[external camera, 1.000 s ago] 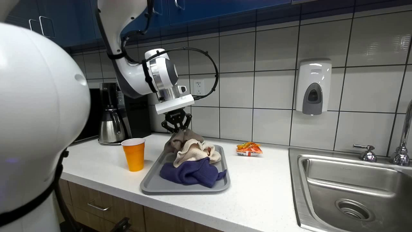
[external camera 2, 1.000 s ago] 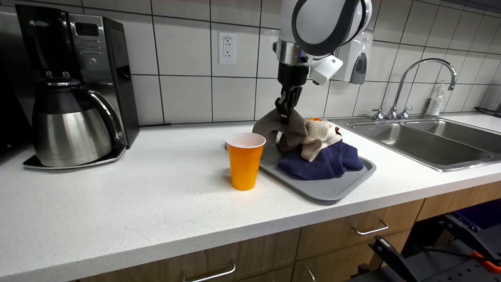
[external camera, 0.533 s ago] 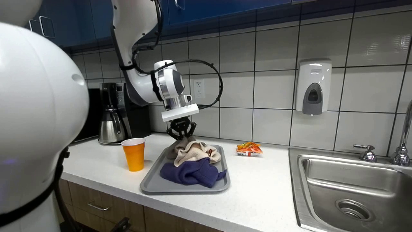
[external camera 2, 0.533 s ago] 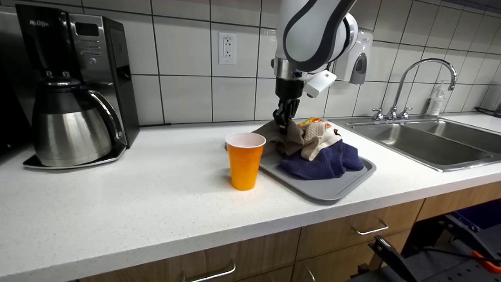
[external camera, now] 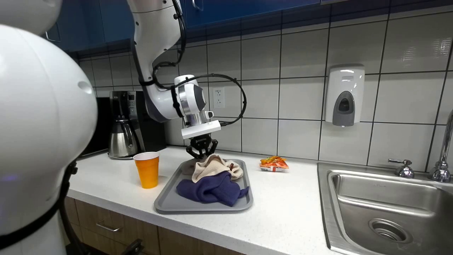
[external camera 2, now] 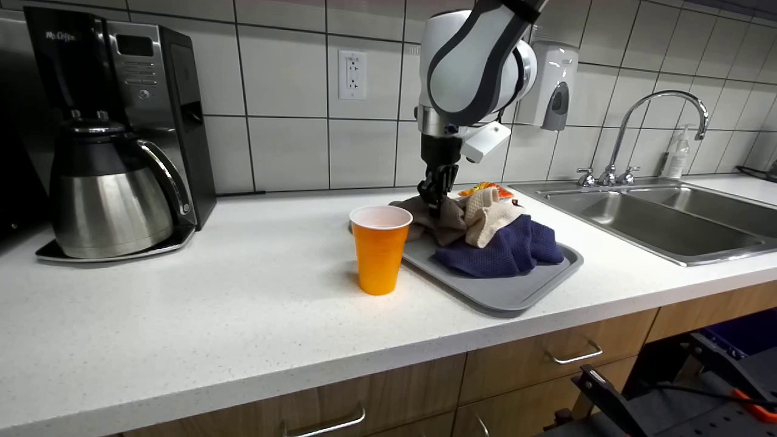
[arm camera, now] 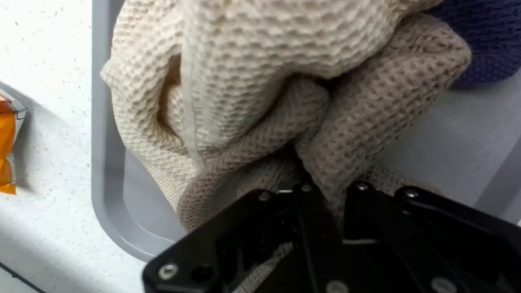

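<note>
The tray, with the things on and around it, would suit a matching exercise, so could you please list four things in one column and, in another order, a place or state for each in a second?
Things
1. brown cloth
2. orange cup
3. orange packet
4. dark blue cloth

Places or states
A. on the counter, between the tray and the sink
B. lying on the tray, nearest the counter's front edge
C. pinched by the gripper
D. standing upright, open end up

Pairs: 1-C, 2-D, 3-A, 4-B
</note>
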Motion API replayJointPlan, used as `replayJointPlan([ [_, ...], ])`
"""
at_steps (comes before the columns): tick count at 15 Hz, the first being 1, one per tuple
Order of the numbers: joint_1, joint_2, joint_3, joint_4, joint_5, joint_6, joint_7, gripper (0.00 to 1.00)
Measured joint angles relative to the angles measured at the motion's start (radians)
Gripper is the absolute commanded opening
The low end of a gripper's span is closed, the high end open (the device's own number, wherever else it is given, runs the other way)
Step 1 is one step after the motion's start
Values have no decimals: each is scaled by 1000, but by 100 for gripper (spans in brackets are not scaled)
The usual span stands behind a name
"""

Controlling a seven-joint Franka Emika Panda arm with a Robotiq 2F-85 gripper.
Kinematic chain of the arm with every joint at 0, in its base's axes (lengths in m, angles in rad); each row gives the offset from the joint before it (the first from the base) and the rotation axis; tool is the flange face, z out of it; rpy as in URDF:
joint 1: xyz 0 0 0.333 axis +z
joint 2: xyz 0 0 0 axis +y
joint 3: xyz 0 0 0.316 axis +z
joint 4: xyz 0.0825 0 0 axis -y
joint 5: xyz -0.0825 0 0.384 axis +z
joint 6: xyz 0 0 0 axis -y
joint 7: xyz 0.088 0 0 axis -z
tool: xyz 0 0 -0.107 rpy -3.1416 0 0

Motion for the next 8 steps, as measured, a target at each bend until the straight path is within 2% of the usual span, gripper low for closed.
replayJointPlan([
  [6,3,-8,4,2,-3,-37,0,87],
  [8,4,-29,4,-6,-4,-49,0,99],
])
